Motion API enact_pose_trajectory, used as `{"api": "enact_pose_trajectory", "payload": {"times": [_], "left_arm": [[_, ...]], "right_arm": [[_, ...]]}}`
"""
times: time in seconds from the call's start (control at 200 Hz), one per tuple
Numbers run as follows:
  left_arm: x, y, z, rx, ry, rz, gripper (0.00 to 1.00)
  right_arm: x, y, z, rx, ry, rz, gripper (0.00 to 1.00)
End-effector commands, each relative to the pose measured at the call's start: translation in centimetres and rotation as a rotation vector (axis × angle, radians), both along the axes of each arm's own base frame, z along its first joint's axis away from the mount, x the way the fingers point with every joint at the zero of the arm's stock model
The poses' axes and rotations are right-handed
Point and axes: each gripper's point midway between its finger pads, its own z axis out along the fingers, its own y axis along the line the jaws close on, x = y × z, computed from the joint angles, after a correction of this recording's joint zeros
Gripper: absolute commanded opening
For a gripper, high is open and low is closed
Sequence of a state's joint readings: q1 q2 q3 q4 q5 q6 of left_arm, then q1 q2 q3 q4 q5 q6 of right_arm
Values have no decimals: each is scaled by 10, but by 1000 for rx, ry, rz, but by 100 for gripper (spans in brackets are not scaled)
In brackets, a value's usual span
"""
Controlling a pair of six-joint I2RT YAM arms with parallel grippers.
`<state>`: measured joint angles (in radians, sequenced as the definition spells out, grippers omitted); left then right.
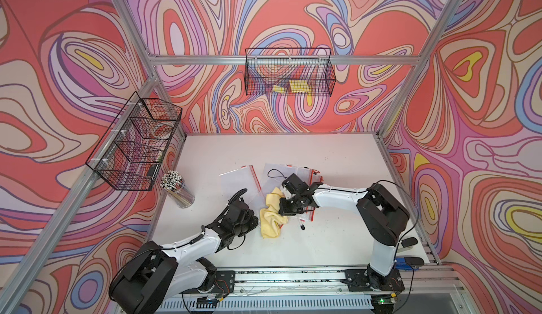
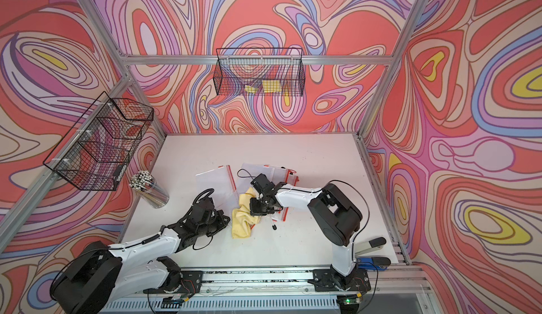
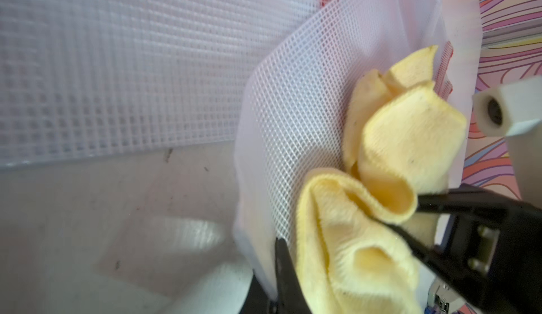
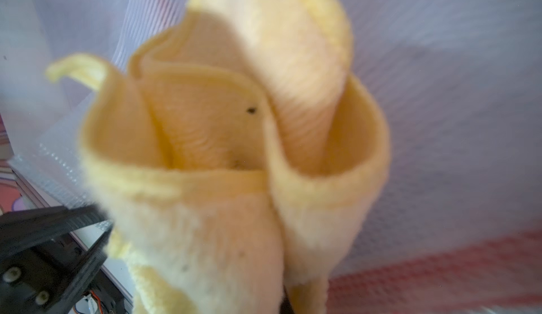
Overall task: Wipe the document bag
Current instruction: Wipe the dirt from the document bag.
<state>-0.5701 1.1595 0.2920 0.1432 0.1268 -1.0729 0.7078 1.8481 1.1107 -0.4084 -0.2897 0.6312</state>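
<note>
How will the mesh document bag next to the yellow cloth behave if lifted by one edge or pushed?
It probably bends: in the left wrist view the document bag curls up in a smooth arc, so it seems springy, not limp. It looks thin and translucent, so it is likely light. It may slide on the smooth table when the yellow cloth pushes it.

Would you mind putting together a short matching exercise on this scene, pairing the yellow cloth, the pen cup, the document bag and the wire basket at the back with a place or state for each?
Things:
1. yellow cloth
2. pen cup
3. document bag
4. back wire basket

Places or states:
A. hangs high at the back
B. clear mesh with a red edge, lying on the table
C. crumpled, clamped in the right gripper
D. stands upright near the table's edge

Pairs: 1-C, 2-D, 3-B, 4-A
</note>
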Motion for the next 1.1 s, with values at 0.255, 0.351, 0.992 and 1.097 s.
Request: {"api": "enact_pose_trajectory", "payload": {"times": [0.255, 0.351, 0.992, 1.097], "left_arm": [[-1, 9, -7, 50, 18, 16, 0], [-1, 8, -7, 46, 22, 15, 0], [0, 4, -11, 43, 44, 3, 0], [-1, 4, -12, 46, 46, 3, 0]], "right_arm": [[51, -114, 47, -154, -110, -202, 0], [54, -99, 71, -226, -220, -176, 0], [20, -1, 34, -653, -438, 16, 0], [9, 15, 20, -554, -374, 15, 0]]}}
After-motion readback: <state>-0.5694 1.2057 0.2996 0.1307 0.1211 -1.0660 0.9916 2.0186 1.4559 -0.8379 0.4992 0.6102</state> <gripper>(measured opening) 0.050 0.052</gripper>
